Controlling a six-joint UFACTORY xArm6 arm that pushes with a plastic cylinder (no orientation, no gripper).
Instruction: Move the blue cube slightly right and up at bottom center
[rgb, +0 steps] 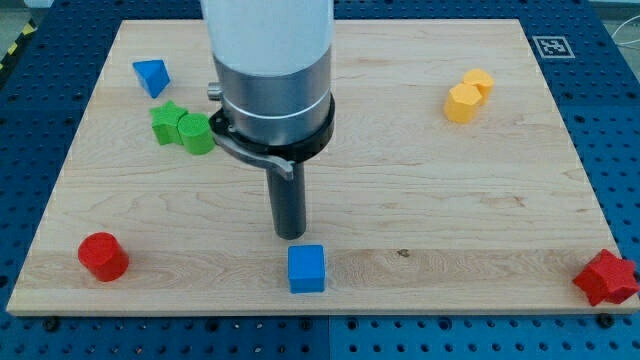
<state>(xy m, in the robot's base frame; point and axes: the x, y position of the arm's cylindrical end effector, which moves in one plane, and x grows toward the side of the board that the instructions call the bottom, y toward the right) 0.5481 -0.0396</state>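
- My tip (290, 235), the lower end of the straight dark rod, has no jaws to open or close and grips nothing; it rests on the pale wooden board (400, 200) just above the small blue cube (307, 268) and a touch to the view's left of it, close but seemingly not touching.
- The blue cube sits at the bottom centre of the board, near the bottom edge.
- Risk, as I judge it: the tip stands on the upper side of the cube, so a straight push from here would drive it down toward the view's bottom edge, perhaps off the board, the opposite of up and right.
- Risk: swinging round to the cube's lower left leaves little room beside the edge, and a clipped corner could spin the cube or send it sideways.
- Risk: the wanted shift is slight, so a long stroke would overshoot.
- Other blocks lie well apart, so collisions look unlikely.
- Count, blue: one cube, one blue triangular block (151, 76) at upper left.
- Green: one green star block (167, 123) touching one green cylinder (197, 133).
- Yellow: two yellow blocks (468, 96) touching, upper right; their exact shapes are hard to tell.
- Red: one red cylinder (103, 256) at lower left, one red star block (606, 277) at lower right.
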